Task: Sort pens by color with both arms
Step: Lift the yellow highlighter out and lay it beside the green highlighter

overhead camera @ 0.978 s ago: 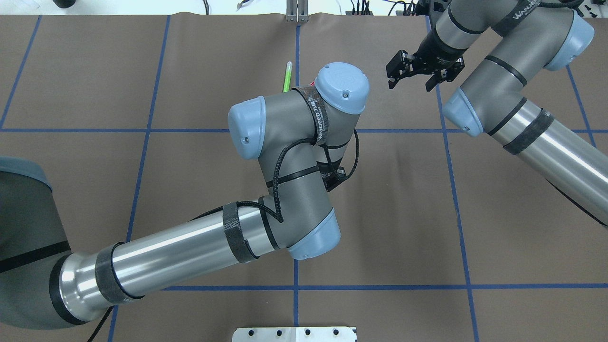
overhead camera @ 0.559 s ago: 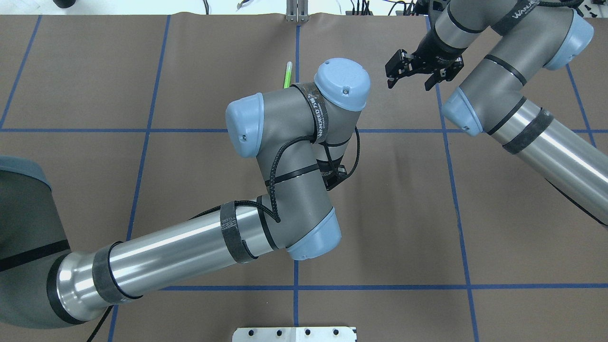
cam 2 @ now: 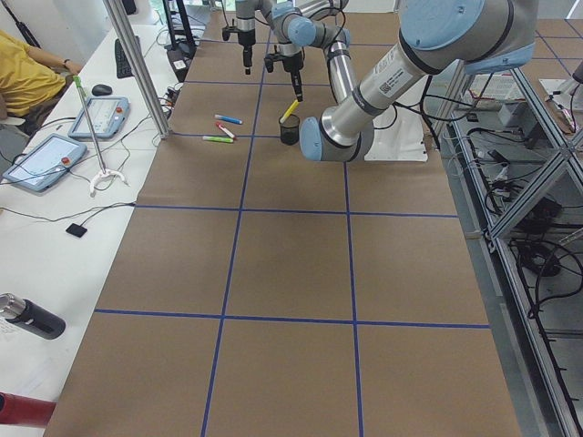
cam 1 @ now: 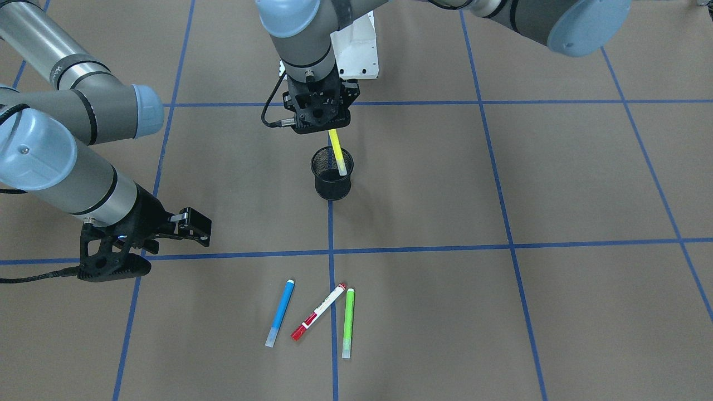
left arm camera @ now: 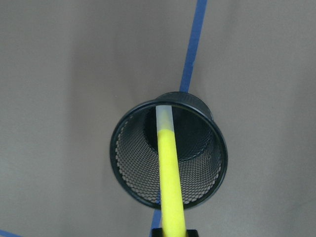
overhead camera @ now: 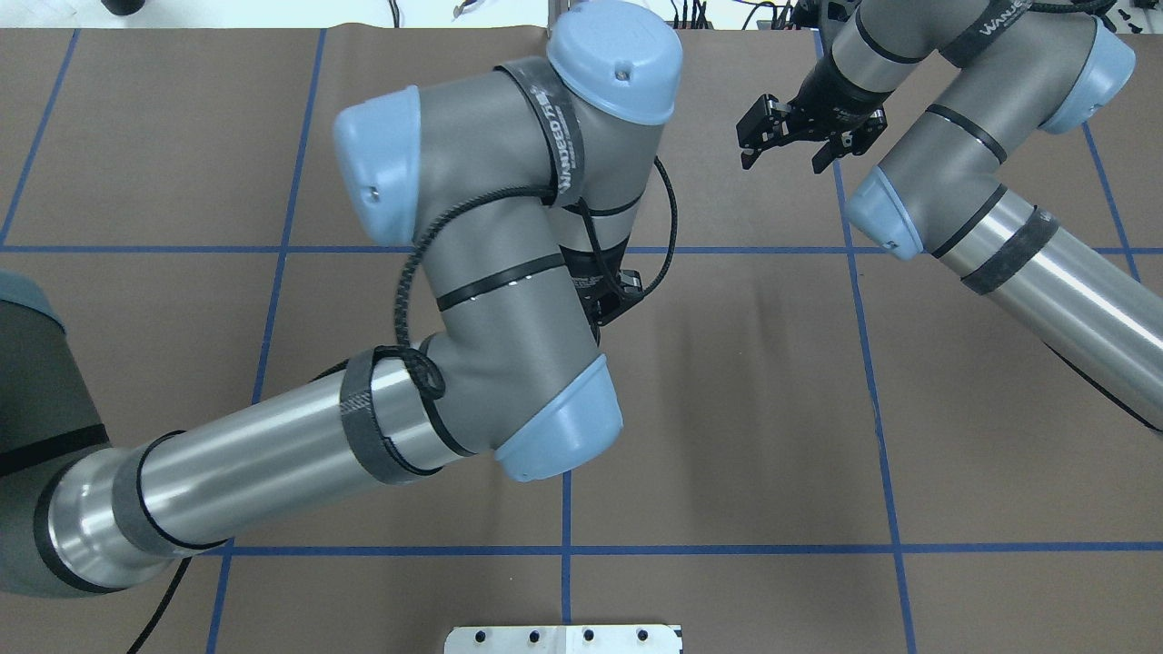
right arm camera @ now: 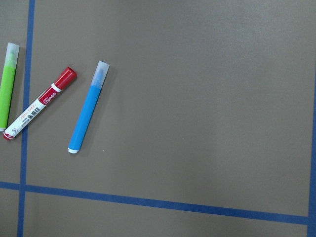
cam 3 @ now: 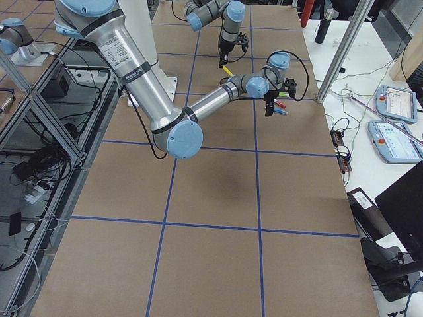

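My left gripper is shut on the yellow pen and holds it tilted, its lower end inside the black mesh cup. The left wrist view shows the yellow pen reaching down into the cup. The blue pen, the white pen with red cap and the green pen lie side by side on the table. My right gripper is open and empty, above the table beside them. The right wrist view shows the blue, red-capped and green pens.
Blue tape lines divide the brown table into squares. The white pedestal base stands behind the cup. In the overhead view my left arm covers the cup and the pens. An operator's side table with tablets runs along the far edge.
My left arm's wrist and elbow have shifted toward the far side of the table in the overhead view and now cover the green pen. The right gripper has stayed in place, open.
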You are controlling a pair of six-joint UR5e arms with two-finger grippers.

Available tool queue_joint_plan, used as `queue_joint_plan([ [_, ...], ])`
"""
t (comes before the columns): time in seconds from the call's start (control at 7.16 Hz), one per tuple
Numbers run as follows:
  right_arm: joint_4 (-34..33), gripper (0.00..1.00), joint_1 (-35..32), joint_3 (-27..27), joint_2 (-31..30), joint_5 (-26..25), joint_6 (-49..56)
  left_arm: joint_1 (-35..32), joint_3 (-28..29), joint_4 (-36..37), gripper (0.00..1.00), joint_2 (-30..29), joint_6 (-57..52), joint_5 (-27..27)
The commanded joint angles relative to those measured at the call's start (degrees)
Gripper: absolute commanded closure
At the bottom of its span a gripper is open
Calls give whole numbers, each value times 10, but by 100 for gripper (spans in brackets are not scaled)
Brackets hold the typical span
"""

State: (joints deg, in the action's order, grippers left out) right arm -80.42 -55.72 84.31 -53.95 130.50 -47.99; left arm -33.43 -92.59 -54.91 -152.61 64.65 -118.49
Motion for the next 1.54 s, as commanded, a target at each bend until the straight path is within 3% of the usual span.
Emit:
queue_joint_plan([
  [0.0, 0, 1, 1, 0, 1, -1, 0, -43, -98, 17, 100, 41, -90, -1],
  [0.14, 0, 1, 1, 0, 1, -2, 0, -59, -113, 4, 100, 57, -116, -2],
  [0.28, 0, 1, 1, 0, 0, -2, 0, -79, -112, -58, 100, 84, -135, -2],
  [0.56, 0, 1, 3, 0, 0, -2, -1, -111, -68, -265, 100, 159, -134, -1],
  [0.98, 0, 1, 7, -5, 2, -17, 0, -112, 113, -491, 100, 155, -124, 103],
  [1.4, 1, 1, 10, -4, 2, -17, -1, -111, 340, -660, 100, 69, -103, 162],
])
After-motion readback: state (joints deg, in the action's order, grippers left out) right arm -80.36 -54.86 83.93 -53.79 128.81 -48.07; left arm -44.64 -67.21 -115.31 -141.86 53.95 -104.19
